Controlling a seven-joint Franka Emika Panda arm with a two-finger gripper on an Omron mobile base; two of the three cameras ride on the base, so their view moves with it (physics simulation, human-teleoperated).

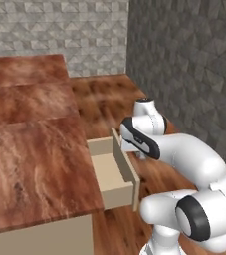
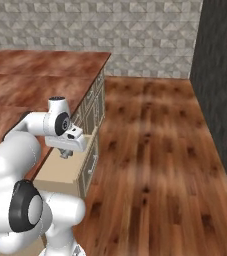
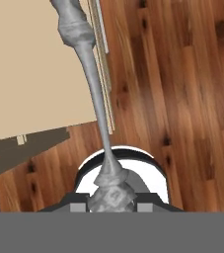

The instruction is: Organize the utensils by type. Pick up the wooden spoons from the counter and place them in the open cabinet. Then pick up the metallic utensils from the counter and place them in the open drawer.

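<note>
Surface (image 1: 35,159) of reddish wood grain runs along the cabinets, and the open drawer (image 1: 109,172) juts from its side with the arm hung over it. Fingers (image 3: 114,195) are pinched narrow on one end of a grey bone-like object (image 3: 91,79), whose far end reaches over the drawer's beige floor. Judged best: lower fully past the front wall, then release.

Arm bent low, gripper (image 3: 112,195) jaws seemingly clamped on something
</note>
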